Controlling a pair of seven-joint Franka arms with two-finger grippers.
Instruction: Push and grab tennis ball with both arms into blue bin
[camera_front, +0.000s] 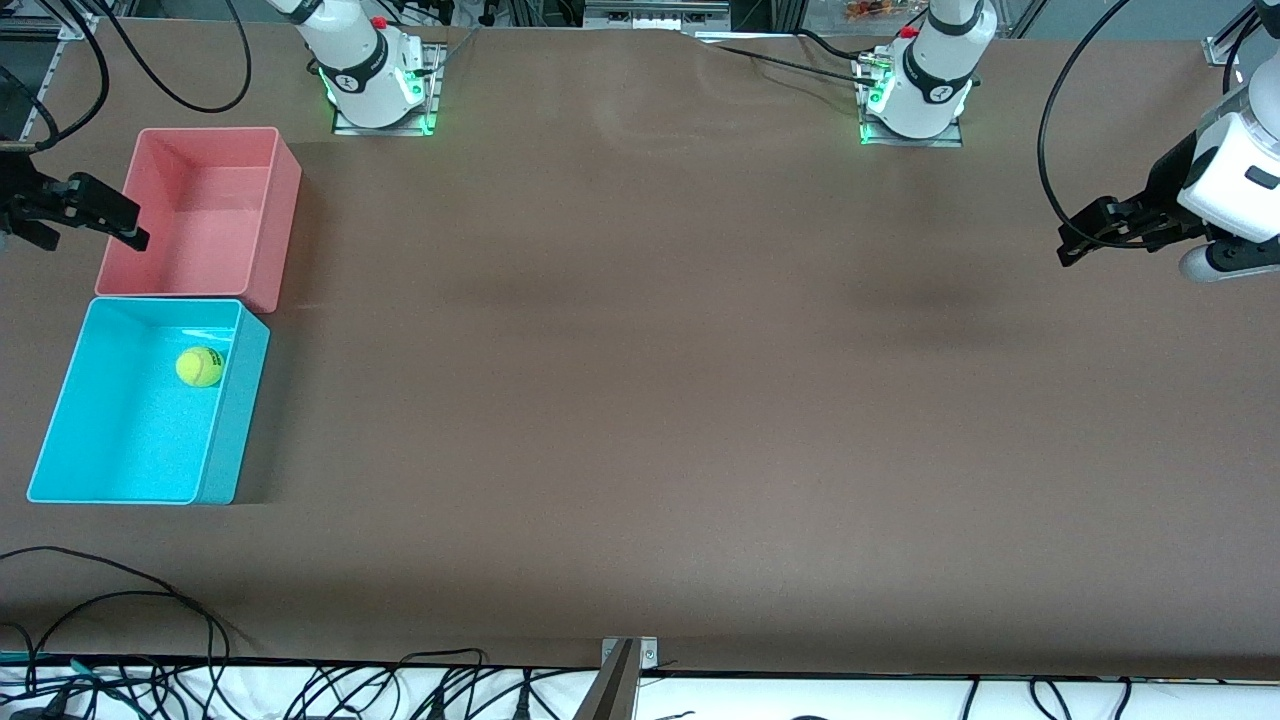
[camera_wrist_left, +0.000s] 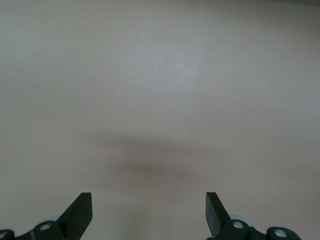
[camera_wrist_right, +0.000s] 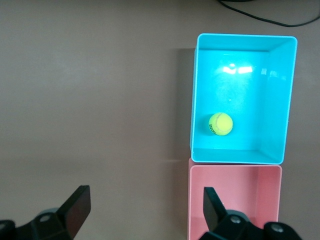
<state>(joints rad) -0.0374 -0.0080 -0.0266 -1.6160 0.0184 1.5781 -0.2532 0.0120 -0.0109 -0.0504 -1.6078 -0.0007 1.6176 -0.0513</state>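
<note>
The tennis ball lies in the blue bin, on its floor close to the wall that faces the pink bin. The right wrist view also shows the ball inside the blue bin. My right gripper is open and empty, up in the air at the outer edge of the pink bin, at the right arm's end of the table. In its wrist view it hangs over bare table beside the pink bin. My left gripper is open and empty over bare table at the left arm's end.
A pink-red bin stands touching the blue bin, farther from the front camera; it is empty and also shows in the right wrist view. Cables lie along the table's front edge. The brown table spreads between the arms.
</note>
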